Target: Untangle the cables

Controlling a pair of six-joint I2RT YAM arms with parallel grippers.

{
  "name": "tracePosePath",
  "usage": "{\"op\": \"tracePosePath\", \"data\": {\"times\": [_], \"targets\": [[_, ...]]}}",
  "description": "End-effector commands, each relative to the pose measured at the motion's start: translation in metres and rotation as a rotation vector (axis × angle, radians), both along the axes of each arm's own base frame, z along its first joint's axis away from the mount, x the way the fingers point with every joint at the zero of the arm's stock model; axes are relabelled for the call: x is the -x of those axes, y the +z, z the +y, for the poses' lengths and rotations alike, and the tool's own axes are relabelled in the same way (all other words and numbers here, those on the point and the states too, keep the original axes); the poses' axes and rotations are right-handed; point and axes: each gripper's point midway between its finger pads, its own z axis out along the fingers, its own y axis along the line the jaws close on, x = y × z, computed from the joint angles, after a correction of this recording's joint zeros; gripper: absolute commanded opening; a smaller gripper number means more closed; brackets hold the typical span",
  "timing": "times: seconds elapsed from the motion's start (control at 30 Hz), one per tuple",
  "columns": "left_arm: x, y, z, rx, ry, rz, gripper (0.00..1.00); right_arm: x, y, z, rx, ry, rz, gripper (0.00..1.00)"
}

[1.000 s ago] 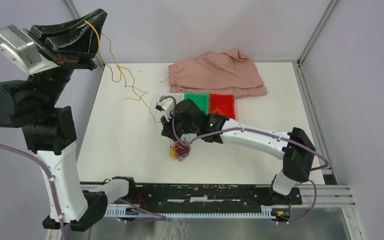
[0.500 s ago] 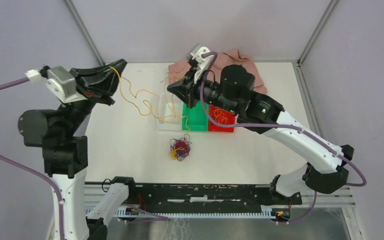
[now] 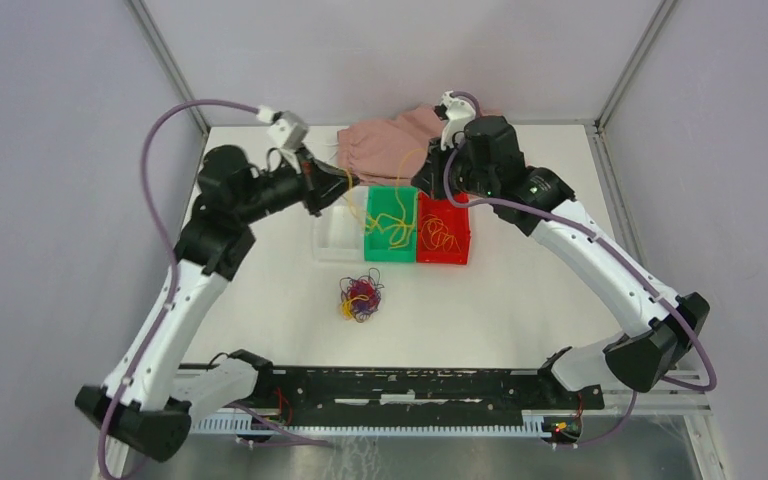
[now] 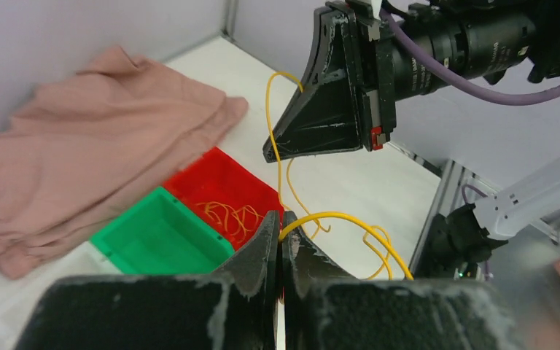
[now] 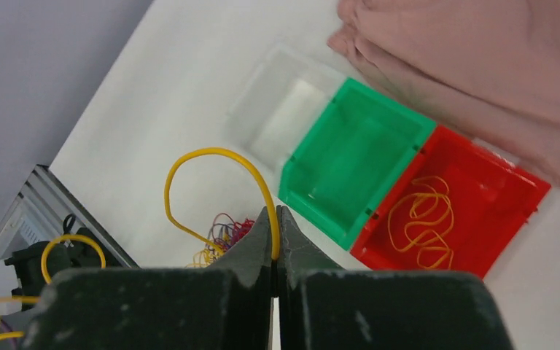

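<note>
One yellow cable point(image 3: 392, 226) runs between both grippers, and its slack loops hang down over the green bin point(image 3: 372, 250). My left gripper point(image 3: 343, 189) is shut on it; the left wrist view shows the cable point(image 4: 335, 216) arching out of the closed tips point(image 4: 282, 219). My right gripper point(image 3: 423, 187) is also shut on it, with the cable point(image 5: 211, 153) looping up from its tips point(image 5: 275, 213). A small tangle of red, purple and yellow cables point(image 3: 360, 298) lies on the table in front of the bins. An orange-yellow coil point(image 3: 439, 236) lies in the red bin point(image 3: 460, 252).
A clear bin point(image 3: 328, 240) stands left of the green one. A pink cloth point(image 3: 380, 150) lies behind the bins at the back edge. In the left wrist view the right gripper point(image 4: 271, 153) hangs close above. Frame posts stand at the back corners.
The left arm swung down from high at the left to the bins. The right gripper moved back toward the cloth. The yellow cable went from spread over the table to hanging over the green bin.
</note>
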Motion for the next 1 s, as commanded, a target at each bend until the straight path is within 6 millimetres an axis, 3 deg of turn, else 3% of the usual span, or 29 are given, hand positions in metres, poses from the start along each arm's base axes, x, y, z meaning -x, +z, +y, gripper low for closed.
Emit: {"op": "tracePosePath", "data": {"times": [0.0,0.23,0.33,0.47,0.53,0.6,0.83,0.97], "targets": [[-0.029,-0.006,-0.034,-0.070,-0.021,0.018,0.03,-0.001,0.016,-0.037,-0.051,-0.084,0.019,0.00],[-0.068,-0.033,-0.116,-0.191,-0.117,0.043,0.03,-0.021,-0.027,-0.078,0.046,-0.229,0.103,0.00],[-0.090,-0.064,-0.145,-0.260,-0.139,0.076,0.06,-0.031,-0.038,-0.091,0.062,-0.282,0.118,0.00],[-0.110,-0.104,-0.160,-0.359,-0.138,0.140,0.36,-0.049,-0.056,-0.112,0.085,-0.358,0.152,0.00],[-0.117,-0.123,-0.162,-0.427,-0.135,0.158,0.60,-0.059,-0.064,-0.125,0.090,-0.410,0.171,0.00],[-0.121,-0.137,-0.160,-0.488,-0.138,0.179,0.73,-0.068,-0.069,-0.133,0.068,-0.444,0.191,0.00],[-0.106,-0.166,-0.125,-0.653,-0.141,0.187,0.95,-0.085,-0.087,-0.124,0.005,-0.433,0.267,0.00],[-0.105,-0.159,-0.090,-0.661,-0.072,0.194,1.00,-0.090,-0.091,-0.123,-0.002,-0.444,0.273,0.00]]}}
